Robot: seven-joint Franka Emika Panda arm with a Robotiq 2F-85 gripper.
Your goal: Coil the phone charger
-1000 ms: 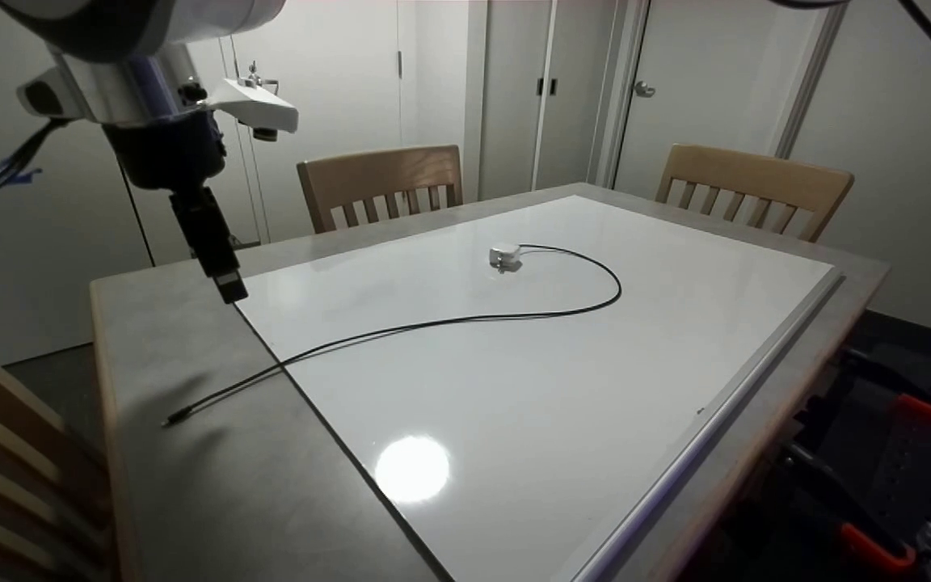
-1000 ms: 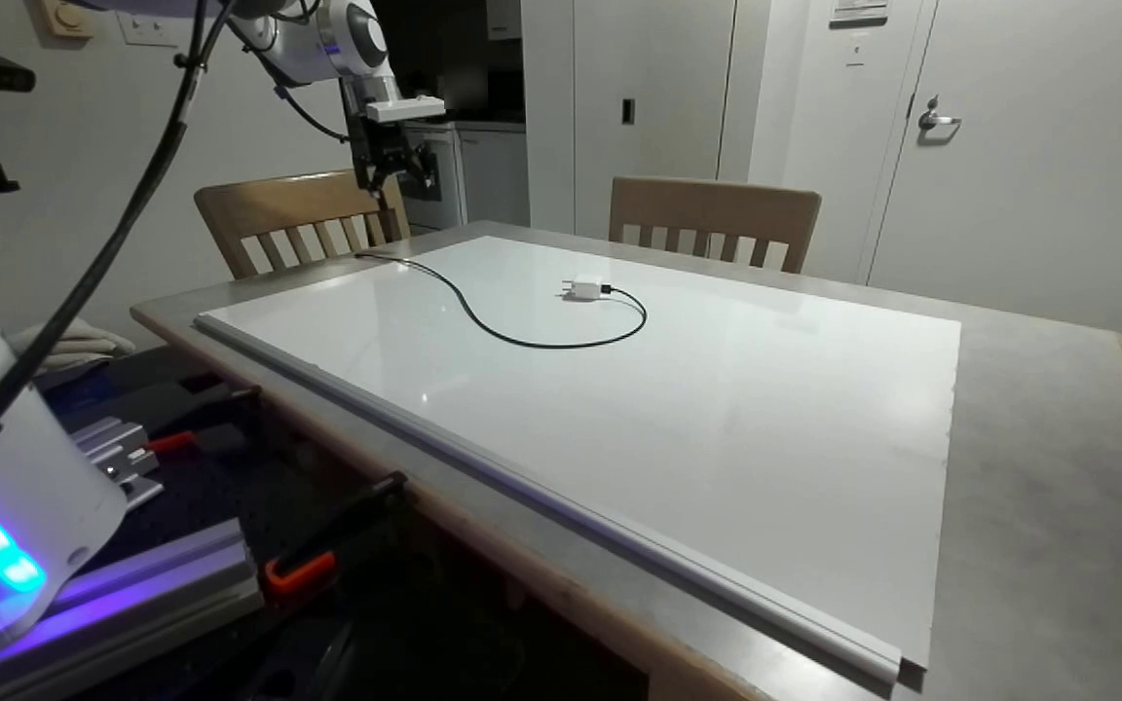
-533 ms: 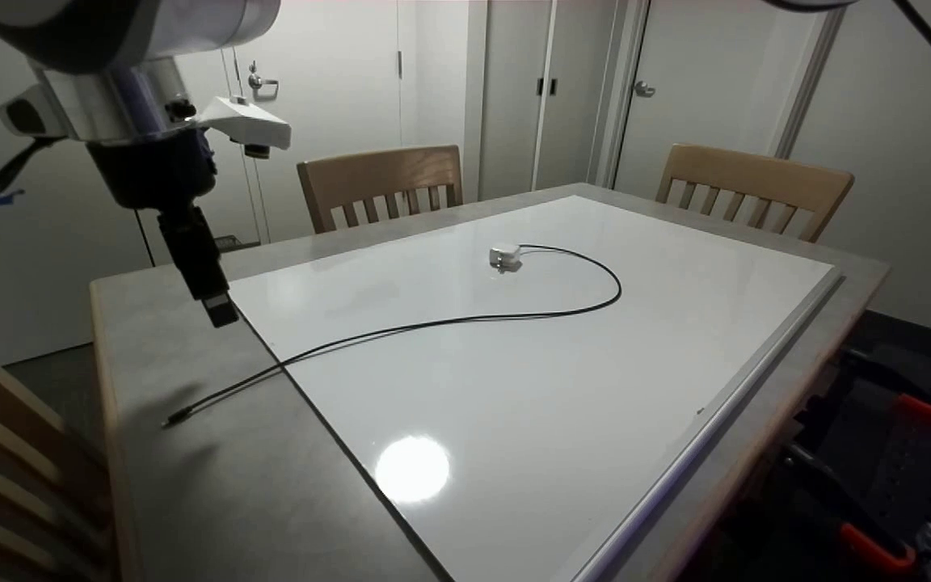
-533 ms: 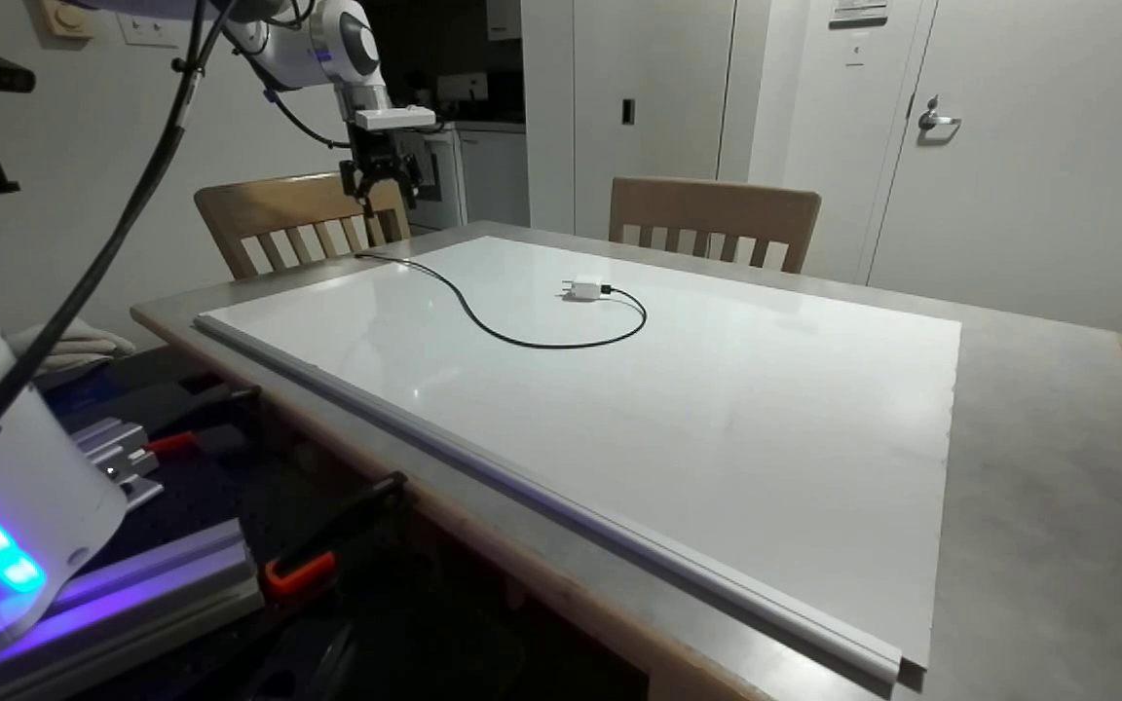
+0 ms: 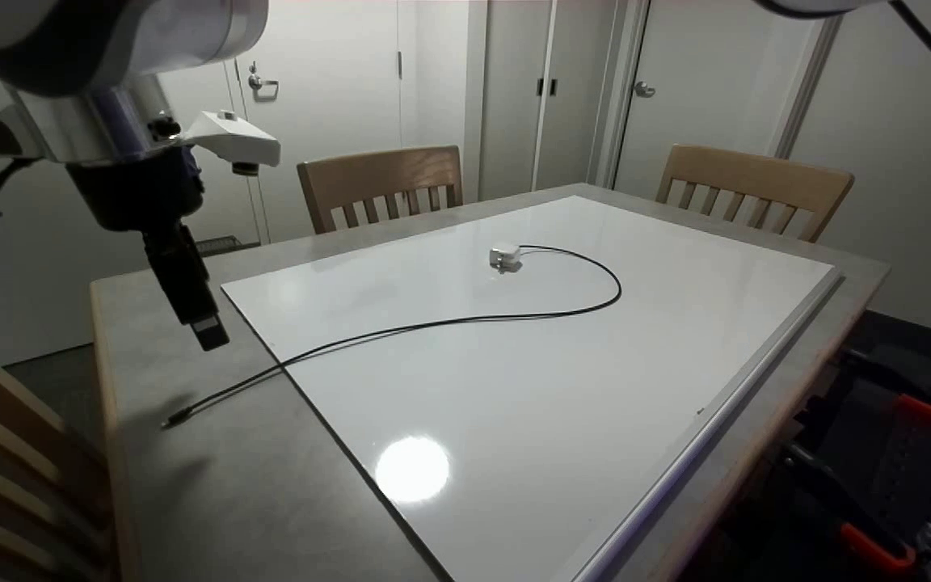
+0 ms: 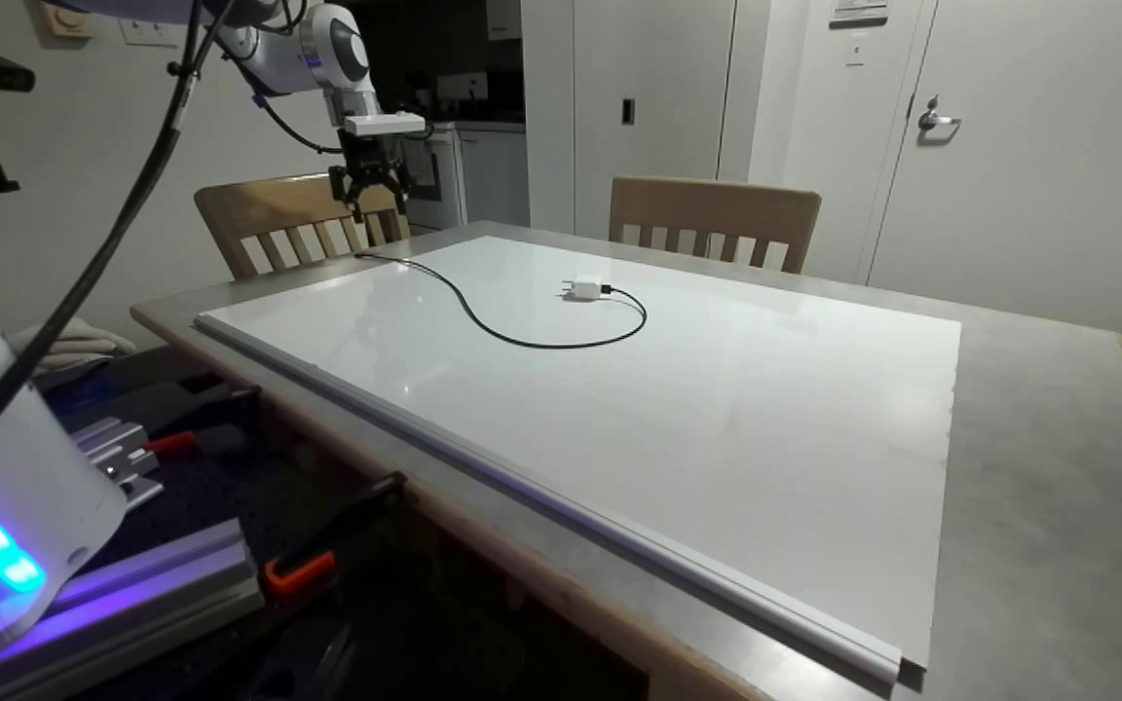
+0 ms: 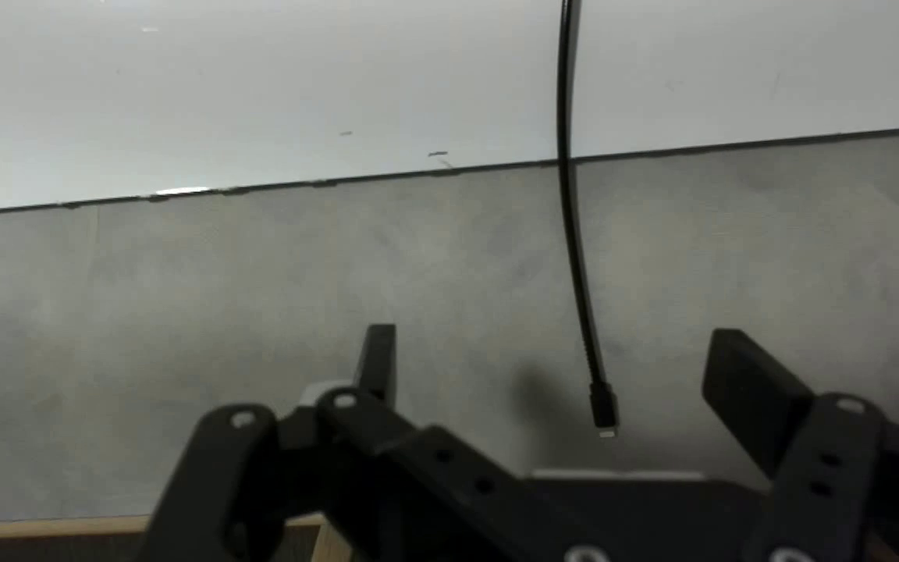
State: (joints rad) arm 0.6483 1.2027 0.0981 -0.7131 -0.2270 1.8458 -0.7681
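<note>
Wide gripper [image 7: 555, 339] hangs above the phone charger [image 7: 568, 203]

In both exterior views we see the arm [image 6: 274, 66] reach in from the picture's upper left, bent so that the gripper points down, its tips clear of the table [image 6: 1058, 438]. In the wrist view we find the fingers [image 7: 755, 393] spread well apart, the charger's small black plug [image 7: 603, 406] showing between them, down on the grey surface. From there we follow the charger, uncoiled, in a long double bend onto the white board [image 6: 766, 419], up to a white adapter [image 6: 585, 287].
</note>
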